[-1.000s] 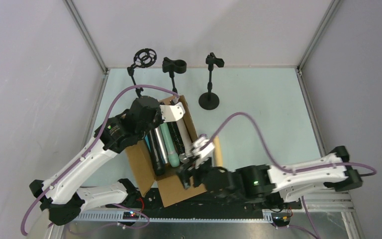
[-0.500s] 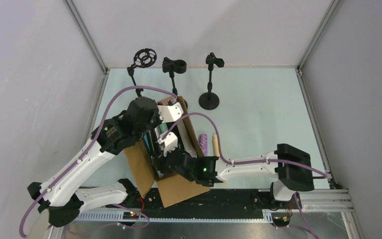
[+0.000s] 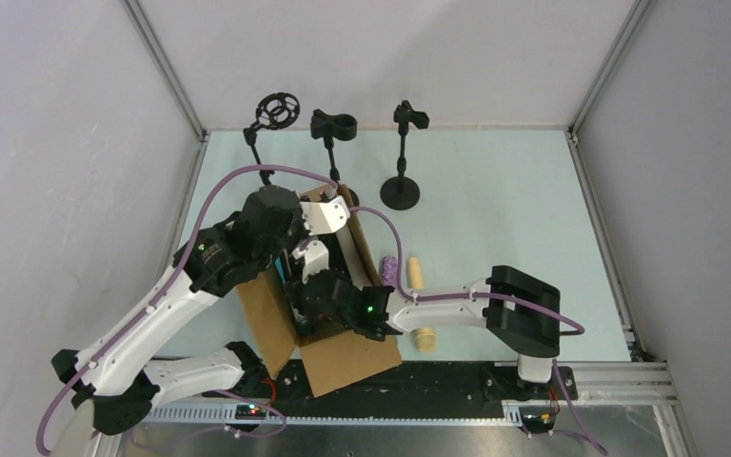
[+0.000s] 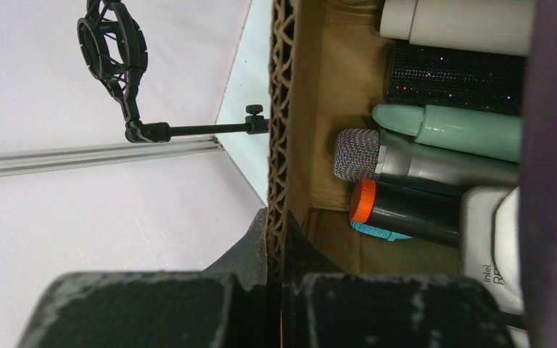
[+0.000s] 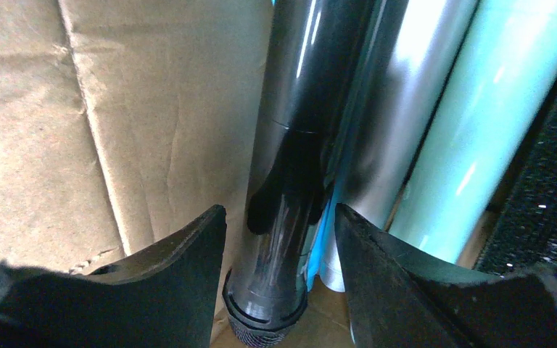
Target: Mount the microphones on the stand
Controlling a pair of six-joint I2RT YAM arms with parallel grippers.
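Observation:
The brown cardboard box holds several microphones. In the left wrist view they are cream, glittery dark, mint green, silver-grey, black with orange tip and blue. My left gripper is shut on the box's far wall. My right gripper is open inside the box, its fingers on either side of the black microphone. A purple microphone and a cream one lie on the table right of the box.
Three black stands are at the back: a shock-mount stand, a clip stand and a round-based stand. The enclosure walls stand close on the left, at the back and on the right.
My right arm has swung left from the box's right edge into the box, down over the microphones. The cream microphone on the table now shows. My left gripper has kept hold of the box wall.

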